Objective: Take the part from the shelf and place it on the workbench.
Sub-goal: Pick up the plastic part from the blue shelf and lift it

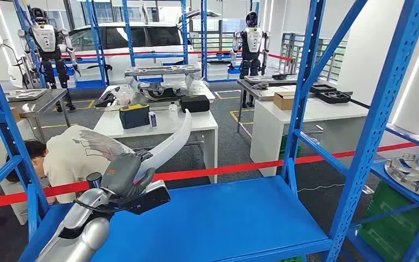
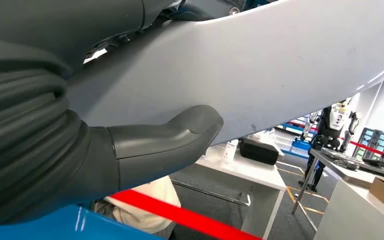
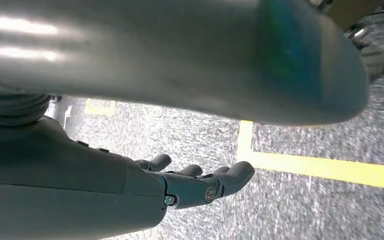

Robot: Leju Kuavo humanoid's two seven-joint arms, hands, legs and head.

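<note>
The left robot hand (image 1: 126, 176) grips the part (image 1: 170, 143), a long, curved, pale grey panel, near its lower end. The part rises up and to the right from the grip, held in the air above the blue shelf (image 1: 218, 218); it does not seem to touch the shelf, though the hand hides its lower end. In the left wrist view the thumb (image 2: 180, 132) presses flat against the part's smooth face (image 2: 280, 65). The right robot hand (image 3: 200, 182) hangs over grey floor (image 3: 290, 210) with a yellow line (image 3: 330, 167), fingers spread and holding nothing. Beyond the red tape (image 1: 240, 166), a person (image 1: 71, 155) bends low beside a white surface (image 1: 196, 123).
</note>
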